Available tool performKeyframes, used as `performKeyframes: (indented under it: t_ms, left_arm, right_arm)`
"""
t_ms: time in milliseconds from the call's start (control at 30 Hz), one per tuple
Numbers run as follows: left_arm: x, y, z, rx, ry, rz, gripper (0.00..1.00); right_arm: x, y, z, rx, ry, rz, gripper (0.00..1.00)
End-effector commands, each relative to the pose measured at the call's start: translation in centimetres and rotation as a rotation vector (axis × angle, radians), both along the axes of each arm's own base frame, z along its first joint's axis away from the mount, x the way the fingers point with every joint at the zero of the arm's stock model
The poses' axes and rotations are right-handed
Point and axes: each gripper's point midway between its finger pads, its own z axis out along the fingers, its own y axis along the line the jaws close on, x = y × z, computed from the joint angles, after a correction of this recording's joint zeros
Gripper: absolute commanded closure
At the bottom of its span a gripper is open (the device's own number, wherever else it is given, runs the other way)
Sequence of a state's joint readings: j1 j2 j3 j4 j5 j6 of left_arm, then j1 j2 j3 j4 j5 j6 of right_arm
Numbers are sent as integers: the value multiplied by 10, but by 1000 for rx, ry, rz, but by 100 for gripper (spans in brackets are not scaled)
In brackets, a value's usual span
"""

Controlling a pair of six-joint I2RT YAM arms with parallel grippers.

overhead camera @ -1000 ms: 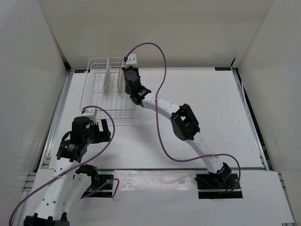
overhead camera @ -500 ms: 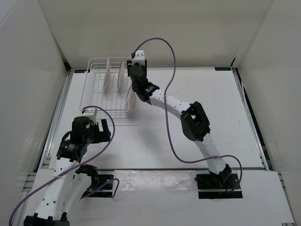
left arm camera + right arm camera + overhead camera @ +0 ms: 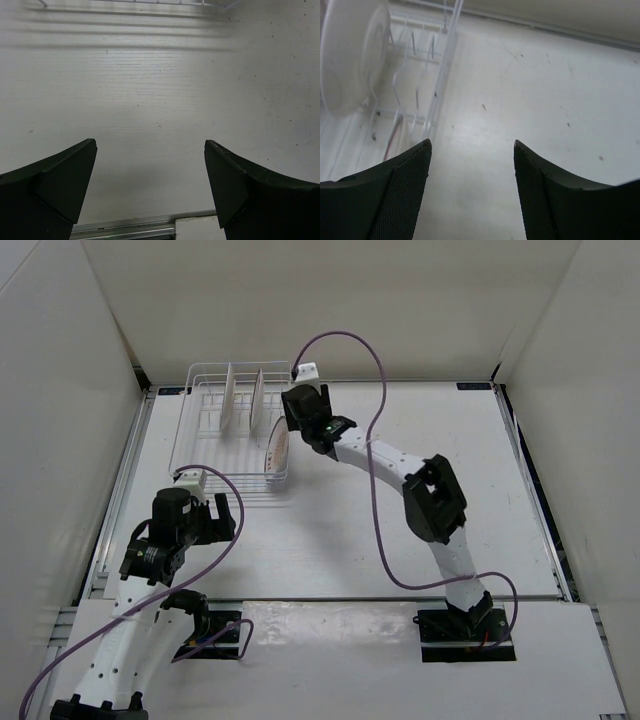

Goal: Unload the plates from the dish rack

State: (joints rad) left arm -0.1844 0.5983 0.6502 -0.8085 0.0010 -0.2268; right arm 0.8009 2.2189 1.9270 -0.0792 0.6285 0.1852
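Jaws of the right tool (image 3: 471, 143) stood spread apart with nothing between them, over bare desk (image 3: 530, 90) just beside the right side of the rack (image 3: 447, 60). At the upper left of its wrist view a pale plate (image 3: 352, 55) stood upright among the wires. Seen from overhead, this tool sat a little above and left of the frame's middle, at the rack's far right corner, touching no plate as far as could be told.

All three plates were in the rack, which filled the upper left of the overhead view. Two upright plates, a left one (image 3: 229, 400) and a right one (image 3: 257, 400), showed edge-on as white slivers between the dividers near the back. The leaning plate (image 3: 276, 450) rested tilted at the rack's right end, with a reddish edge showing.

Down at the lower left of the overhead view, the left tool (image 3: 150, 143) was also spread wide and empty. It hung over bare desk near the rack's front edge but apart from it, with only a strip of wire along the top of its wrist view.
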Motion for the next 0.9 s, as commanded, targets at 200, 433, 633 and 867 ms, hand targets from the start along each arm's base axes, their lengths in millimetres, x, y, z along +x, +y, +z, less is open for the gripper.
performKeyframes:
  t_ms: [200,433,633,867]
  left_arm:
    - [3,-2,14,-18,-35,0,1]
    - [3,0,14,-13,-34,6,1]
    - [3,-1,13,-12,-25,3,1]
    - [2,0,13,-11,-26,6,1]
  right_arm:
    - [-51,-48,84,121,188,132,33]
    - [-53,-15,27,178,355,172,34]
    - [-50,11,13,260,387,208,38]
    - [-48,18,24,328,369,197,40]
